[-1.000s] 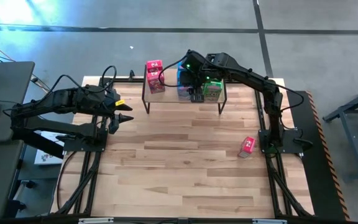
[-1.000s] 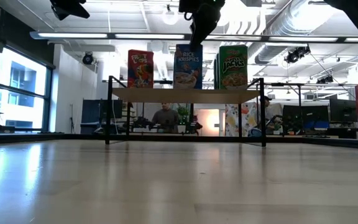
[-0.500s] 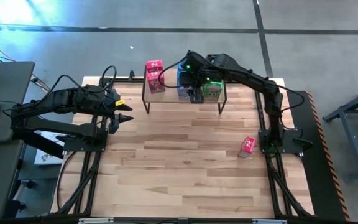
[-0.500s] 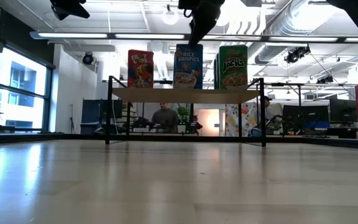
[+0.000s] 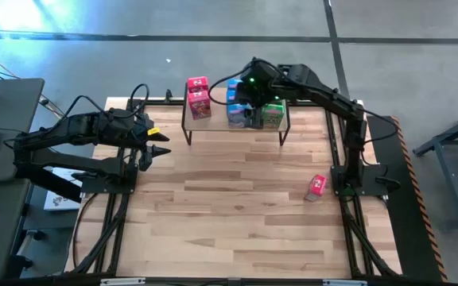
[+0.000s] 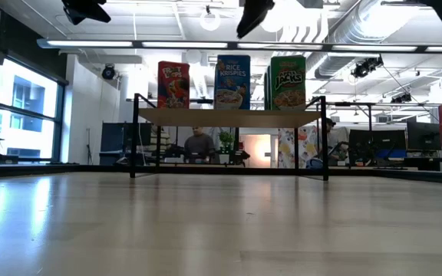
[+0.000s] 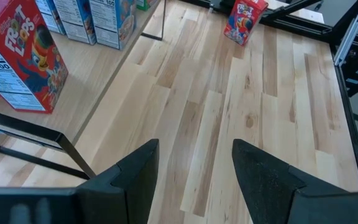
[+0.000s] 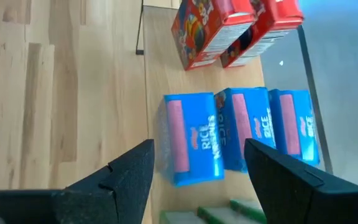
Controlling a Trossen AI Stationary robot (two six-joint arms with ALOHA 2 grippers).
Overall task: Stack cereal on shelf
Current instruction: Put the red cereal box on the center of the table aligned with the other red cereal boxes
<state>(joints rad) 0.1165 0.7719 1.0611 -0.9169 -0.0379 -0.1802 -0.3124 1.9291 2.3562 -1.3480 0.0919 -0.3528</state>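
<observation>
While hanging above the shelf [image 5: 217, 120] with fingers apart and nothing between them, raise the right gripper [image 8: 199, 152] well clear of the three blue boxes [image 8: 188, 140] before swinging away, so as not to clip the row. Then go for the remaining red-pink box [image 5: 316, 186], standing on the table [image 5: 229, 206] near the right arm's base, gripping across its narrow faces and setting it upright beside the two red-pink boxes [image 5: 198, 98] at the shelf's left end. Leave the left gripper [image 7: 194, 149], parted and empty by the table's left edge, parked.

Beyond my table I see tall windows [image 6: 18, 115] at the left of the low view. Ceiling ducts [image 6: 374, 27] and strip lights [image 6: 129, 44] run overhead. A grey concrete floor [image 5: 133, 63] surrounds me.
</observation>
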